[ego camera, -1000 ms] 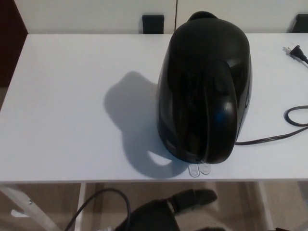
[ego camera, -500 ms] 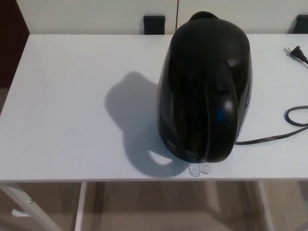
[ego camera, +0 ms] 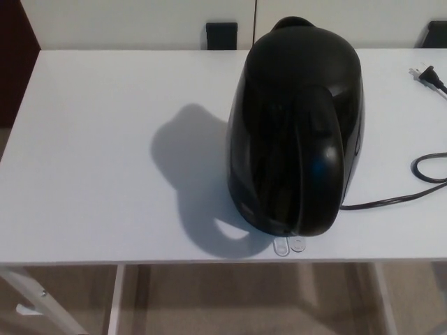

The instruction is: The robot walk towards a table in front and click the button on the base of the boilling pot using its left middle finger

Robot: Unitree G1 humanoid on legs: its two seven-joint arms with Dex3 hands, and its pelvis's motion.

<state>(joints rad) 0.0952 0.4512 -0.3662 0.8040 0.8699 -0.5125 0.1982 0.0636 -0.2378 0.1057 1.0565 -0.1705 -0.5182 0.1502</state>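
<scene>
A glossy black boiling pot (ego camera: 297, 129) stands on the white table (ego camera: 105, 174), right of centre, its handle turned toward the near edge. Two small clear buttons (ego camera: 289, 246) poke out from its base at the near side, close to the table's front edge. No hand of mine shows in the head view.
A black power cord (ego camera: 398, 199) runs from the pot's base to the right and loops off the picture, with its plug (ego camera: 427, 75) lying at the far right. Two dark brackets stand at the table's back edge. White table legs (ego camera: 115, 300) show below the front edge.
One second ago a black hand with a cable showed below the table's front edge; it has dropped out of view. The pot and cord have not moved.
</scene>
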